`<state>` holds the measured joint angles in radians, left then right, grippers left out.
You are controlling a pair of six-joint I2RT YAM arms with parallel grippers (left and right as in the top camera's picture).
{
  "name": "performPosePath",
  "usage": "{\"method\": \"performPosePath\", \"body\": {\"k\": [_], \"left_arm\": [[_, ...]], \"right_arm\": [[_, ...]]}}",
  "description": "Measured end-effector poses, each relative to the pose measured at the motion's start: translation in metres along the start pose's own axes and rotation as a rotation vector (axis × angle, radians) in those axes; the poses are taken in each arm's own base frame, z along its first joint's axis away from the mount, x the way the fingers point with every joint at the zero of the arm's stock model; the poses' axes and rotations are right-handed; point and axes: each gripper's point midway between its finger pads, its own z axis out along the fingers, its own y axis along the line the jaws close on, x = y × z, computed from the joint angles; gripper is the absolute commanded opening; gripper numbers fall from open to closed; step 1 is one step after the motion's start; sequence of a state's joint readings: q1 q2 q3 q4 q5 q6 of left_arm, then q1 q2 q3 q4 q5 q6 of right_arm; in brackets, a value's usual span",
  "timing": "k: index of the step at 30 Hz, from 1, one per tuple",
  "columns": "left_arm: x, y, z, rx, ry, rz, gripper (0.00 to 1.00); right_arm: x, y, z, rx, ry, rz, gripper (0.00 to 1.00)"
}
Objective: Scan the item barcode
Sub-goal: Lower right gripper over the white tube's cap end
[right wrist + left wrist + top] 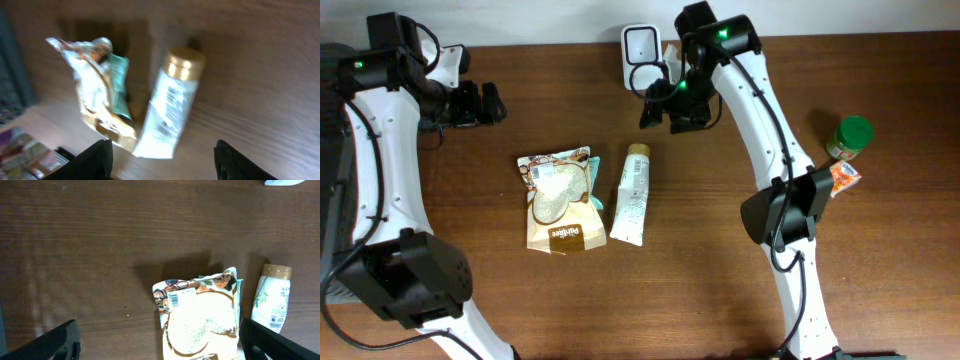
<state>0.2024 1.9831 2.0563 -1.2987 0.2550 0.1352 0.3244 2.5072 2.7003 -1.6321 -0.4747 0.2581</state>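
The tube (631, 194) lies at the overhead view's centre, its long axis nearly vertical and its gold cap toward the top edge, just right of the pouch (558, 200). The left gripper (496, 104) and right gripper (162, 160) both gape, empty.

A dark brown wood-grain tabletop (570, 300) is filling nearly the whole overhead view. A pale wall (520, 20) is running along its far edge. Light is falling from above, casting soft shadows onto the wood and glaring faintly off the grain in the right wrist view.
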Motion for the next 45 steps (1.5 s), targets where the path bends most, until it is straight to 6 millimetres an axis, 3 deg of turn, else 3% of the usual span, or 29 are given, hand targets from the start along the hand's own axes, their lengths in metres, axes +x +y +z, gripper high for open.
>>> {"method": "performPosePath", "body": {"k": [5, 10, 18, 25, 28, 30, 32, 36, 39, 45], "left_arm": [[0.0, 0.0, 0.0, 0.0, 0.0, 0.0, 0.99], [0.0, 0.0, 0.0, 0.0, 0.0, 0.0, 0.99], [0.0, 0.0, 0.0, 0.0, 0.0, 0.0, 0.99], [0.0, 0.0, 0.0, 0.0, -0.001, 0.0, 0.99], [0.0, 0.0, 0.0, 0.0, 0.0, 0.0, 0.99], [0.0, 0.0, 0.0, 0.0, 0.0, 0.0, 0.99], [0.0, 0.0, 0.0, 0.0, 0.0, 0.0, 0.99], [0.0, 0.0, 0.0, 0.0, 0.0, 0.0, 0.99], [0.0, 0.0, 0.0, 0.0, 0.0, 0.0, 0.99], [0.0, 0.0, 0.0, 0.0, 0.0, 0.0, 0.99]], "right_arm": [[0.012, -0.007, -0.018, 0.078, -0.003, -0.025, 0.63], [0.022, 0.019, -0.063, 0.074, -0.103, -0.12, 0.63], [0.045, 0.058, -0.095, 0.065, -0.175, -0.235, 0.63], [0.082, 0.059, -0.128, 0.109, -0.201, -0.259, 0.63], [0.097, 0.053, -0.131, 0.123, -0.179, -0.259, 0.63], [0.099, 0.047, -0.121, 0.131, -0.151, -0.249, 0.63], [0.085, 0.041, -0.098, 0.129, -0.154, -0.229, 0.63], [0.055, 0.021, -0.027, 0.121, -0.173, -0.159, 0.62], [0.052, 0.004, 0.026, 0.115, -0.168, -0.096, 0.63], [0.056, 0.002, 0.086, 0.091, -0.172, -0.053, 0.63]]}}
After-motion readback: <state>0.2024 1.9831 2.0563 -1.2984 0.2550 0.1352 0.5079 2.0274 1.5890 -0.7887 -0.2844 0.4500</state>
